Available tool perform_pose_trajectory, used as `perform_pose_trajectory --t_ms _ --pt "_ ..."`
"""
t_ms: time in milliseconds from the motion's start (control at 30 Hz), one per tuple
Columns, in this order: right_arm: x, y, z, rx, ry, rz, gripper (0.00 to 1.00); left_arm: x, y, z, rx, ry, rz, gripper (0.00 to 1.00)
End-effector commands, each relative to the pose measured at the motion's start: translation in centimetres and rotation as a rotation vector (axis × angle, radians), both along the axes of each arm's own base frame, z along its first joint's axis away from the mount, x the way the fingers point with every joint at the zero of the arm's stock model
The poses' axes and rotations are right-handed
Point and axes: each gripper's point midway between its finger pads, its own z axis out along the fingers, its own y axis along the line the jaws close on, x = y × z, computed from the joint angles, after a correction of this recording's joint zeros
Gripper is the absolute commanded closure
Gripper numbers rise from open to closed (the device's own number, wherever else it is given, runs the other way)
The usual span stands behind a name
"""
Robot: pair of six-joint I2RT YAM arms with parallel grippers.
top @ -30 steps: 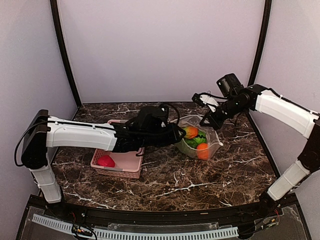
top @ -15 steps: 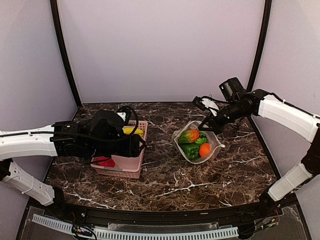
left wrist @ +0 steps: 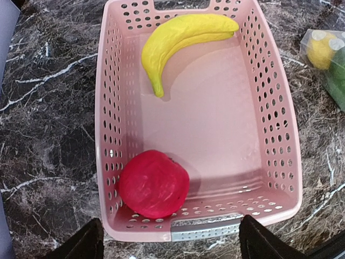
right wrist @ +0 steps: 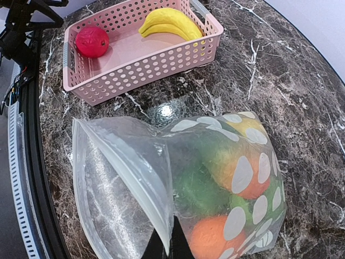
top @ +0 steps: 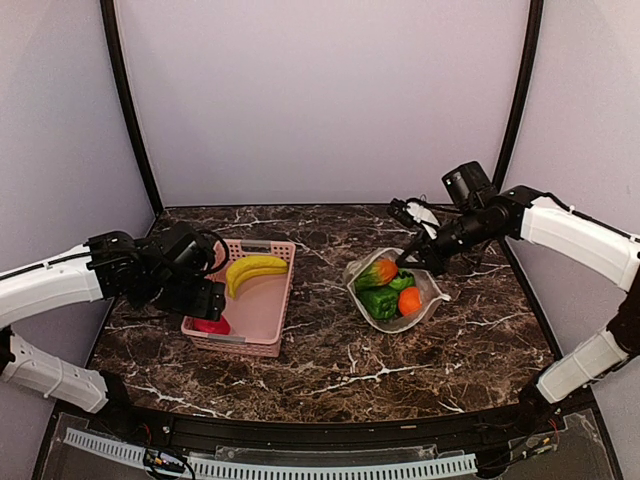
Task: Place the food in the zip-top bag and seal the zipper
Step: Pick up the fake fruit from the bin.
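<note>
Inside the pink slotted plastic basket (left wrist: 102,135) lie a yellow plastic banana (left wrist: 178,38) and a round magenta-red toy fruit (left wrist: 153,183) — likely light, rigid, slick; take the fruit across its middle. Left gripper (left wrist: 171,245) hangs above, jaws wide, empty. Right gripper (right wrist: 164,243) pinches the limp mouth edge of the clear polka-dot zip-top bag (right wrist: 215,162).

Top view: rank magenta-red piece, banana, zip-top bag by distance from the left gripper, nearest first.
From the left gripper:
1. magenta-red piece, near-left corner of the pink basket, right by the gripper.
2. banana, far end of the basket.
3. zip-top bag, on the table right of the basket.
</note>
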Motion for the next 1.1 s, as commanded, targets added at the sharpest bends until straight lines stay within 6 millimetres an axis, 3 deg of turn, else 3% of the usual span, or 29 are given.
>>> perform_pose_trajectory --t_ms 0,167,367,567,767,1067 --pt "-0.4 0.1 0.0 0.023 -0.019 0.018 1.00 -1.1 1.2 -2.3 0.048 0.131 -0.050 0.15" --pt "-0.8 0.3 0.4 0.046 -0.019 0.038 1.00 -0.5 1.0 -3.7 0.058 0.194 -0.092 0.18" --pt "-1.1 0.2 -0.6 0.043 -0.013 0.043 1.00 0.1 0.9 -5.5 0.091 0.273 -0.123 0.27" --pt "-1.5 0.1 -0.8 0.058 -0.018 0.054 1.00 1.1 0.6 -6.0 0.137 0.293 -0.137 0.24" --pt "-1.8 0.4 -0.8 0.070 -0.004 0.066 1.00 6.0 -1.6 -3.7 0.149 0.231 -0.192 0.23" --pt "-2.1 0.2 -0.3 0.084 -0.020 0.068 1.00 12.1 -2.6 -4.4 0.190 0.256 -0.225 0.27"
